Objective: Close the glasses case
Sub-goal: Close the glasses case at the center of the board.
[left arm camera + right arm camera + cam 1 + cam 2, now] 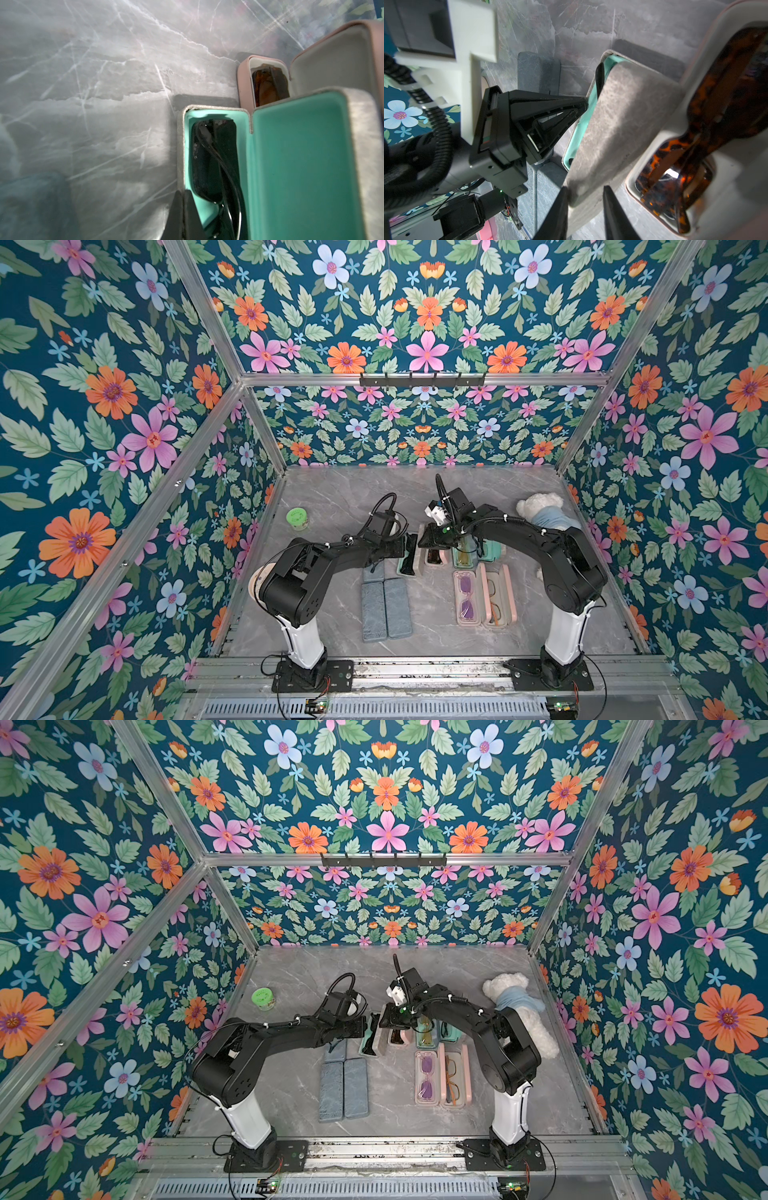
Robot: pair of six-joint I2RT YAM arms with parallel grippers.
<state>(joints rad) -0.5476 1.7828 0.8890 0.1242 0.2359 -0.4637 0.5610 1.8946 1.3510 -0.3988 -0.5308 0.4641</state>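
1. The glasses case (180,145) is lying open near the middle of the tabletop (332,497), between the two arms. The black sunglasses (212,155) are sitting in its teal base, and a pink case (243,83) is lying just beside it.
2. The left tool (183,192) is clenched on the base's outer wall, with one finger inside the teal lining and one outside (the thin wall pinned between them).
3. The right tool (585,188) is straddling the free edge of the grey lid (623,124), which is standing partway up. I cannot tell whether its fingers are squeezing the lid or only bracketing it.
4. The step in hand looks to be swinging the lid over onto the base. The right tool should be tracing an arc about the hinge, not shoving sideways, while the left is pinning the base so that it is not sliding or tipping.
5. The left tool's inner finger is standing in the lid's path (my main worry). It should probably be letting go and backing out just before the lid is landing, or the case will be closing on it.
6. The sunglasses' folded arms seem to be lying low enough, though a gentle final press is the safer way to be seating the lid.
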